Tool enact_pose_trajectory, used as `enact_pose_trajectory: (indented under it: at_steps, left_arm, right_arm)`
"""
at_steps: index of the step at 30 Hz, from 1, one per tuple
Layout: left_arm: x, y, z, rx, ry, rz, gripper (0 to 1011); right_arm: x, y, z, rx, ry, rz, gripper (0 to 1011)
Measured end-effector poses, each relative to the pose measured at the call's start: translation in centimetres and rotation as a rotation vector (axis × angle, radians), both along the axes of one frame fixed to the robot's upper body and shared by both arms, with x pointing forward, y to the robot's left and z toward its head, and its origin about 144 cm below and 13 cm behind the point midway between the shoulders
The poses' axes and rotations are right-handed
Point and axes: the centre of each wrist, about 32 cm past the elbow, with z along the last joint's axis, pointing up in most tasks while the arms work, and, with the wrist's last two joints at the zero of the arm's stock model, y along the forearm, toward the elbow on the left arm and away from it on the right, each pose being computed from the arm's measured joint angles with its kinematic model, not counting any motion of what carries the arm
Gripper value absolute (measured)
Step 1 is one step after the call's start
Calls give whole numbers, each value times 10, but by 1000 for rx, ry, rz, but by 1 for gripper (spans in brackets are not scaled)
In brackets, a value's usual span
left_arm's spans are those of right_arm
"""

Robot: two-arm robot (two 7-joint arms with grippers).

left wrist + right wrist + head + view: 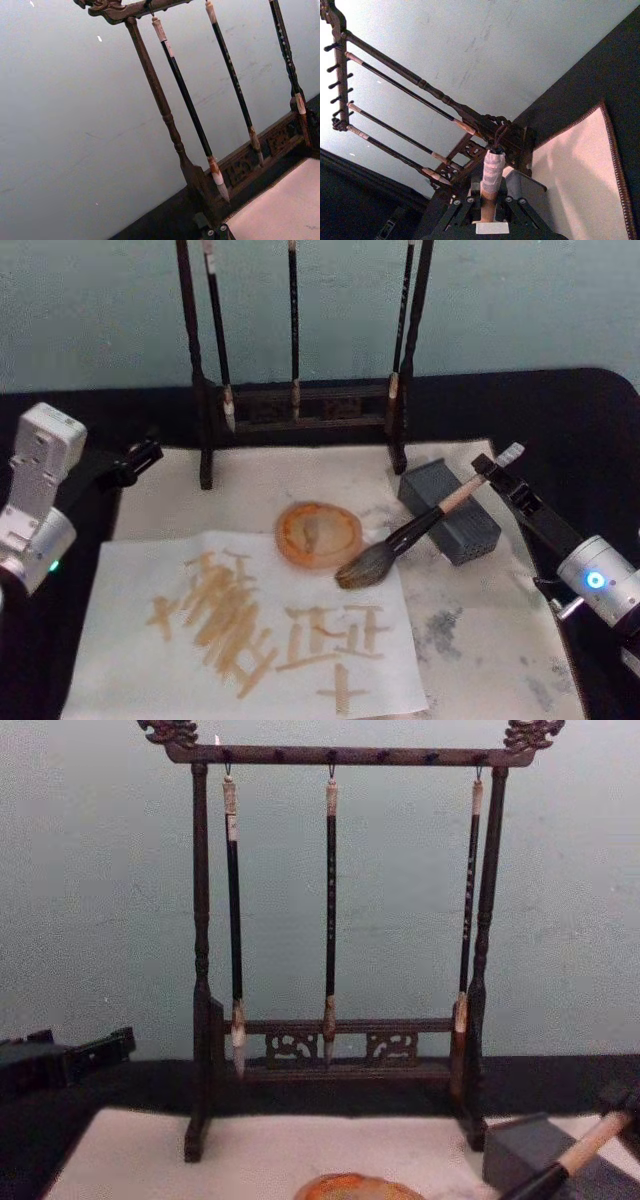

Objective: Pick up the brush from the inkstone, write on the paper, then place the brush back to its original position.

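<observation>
The brush (420,525) slants across the grey inkstone (455,515), its bushy dark head at the right edge of the paper (250,630). That off-white sheet carries tan written strokes. My right gripper (492,470) is shut on the brush's pale upper handle, behind the inkstone. In the right wrist view the wrapped handle end (493,172) with its dark loop sticks out between the fingers (465,202). The chest view shows the brush (590,1145) and the inkstone (525,1145) at the lower right. My left gripper (140,455) is parked at the mat's far left, open and holding nothing.
A dark wooden rack (300,410) with three slim hanging brushes stands at the back of the mat. A round orange dish (318,533) sits between the paper and the rack. The pale felt mat (480,640) lies under everything, stained grey at the right.
</observation>
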Motion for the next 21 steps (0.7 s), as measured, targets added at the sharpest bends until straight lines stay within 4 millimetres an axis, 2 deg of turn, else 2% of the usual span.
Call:
enact_pose_trajectory:
  at_steps: [21]
  left_arm:
    - [0, 0, 0, 0, 0, 0, 1002]
  right_arm:
    - [-5, -1, 7, 10, -40, 8, 175]
